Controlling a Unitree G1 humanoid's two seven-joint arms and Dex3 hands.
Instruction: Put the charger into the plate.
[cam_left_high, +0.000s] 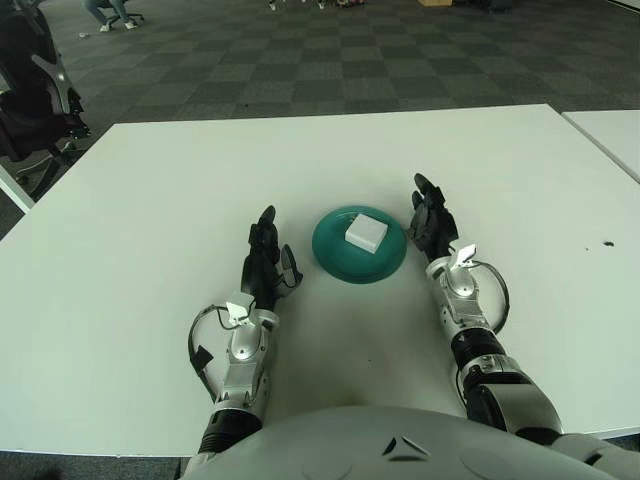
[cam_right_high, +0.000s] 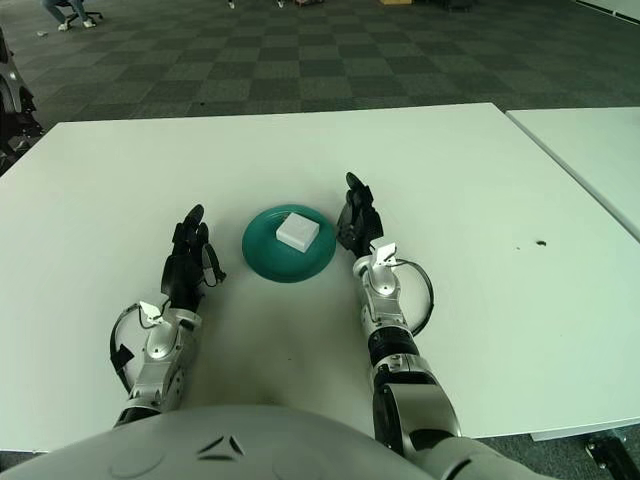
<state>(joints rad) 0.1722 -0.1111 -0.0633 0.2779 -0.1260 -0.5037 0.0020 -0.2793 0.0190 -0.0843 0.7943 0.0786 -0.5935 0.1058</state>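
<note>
right hand (cam_left_high: 433, 217) sits just right of the plate (cam_left_high: 336, 255), fingers spread and relaxed, holding nothing; i can't tell if it touches the rim. left hand (cam_left_high: 266, 258) is left of the plate, a clear gap between them, fingers stretched out forward and loosely apart, also holding nothing. charger (cam_left_high: 365, 232), a white square block, lies inside the teal plate, toward its far right part, free of both hands. plate sits on the white bench (cam_left_high: 150, 200), between my two hands. i see a small dark speck (cam_left_high: 609, 241) on the bench well right of the plate. a second white surface (cam_left_high: 612, 130) shows far right of the plate, past a gap. dark chair (cam_left_high: 35, 95) far left of the plate, beyond the bench edge, on checkered carpet (cam_left_high: 300, 60).
</note>
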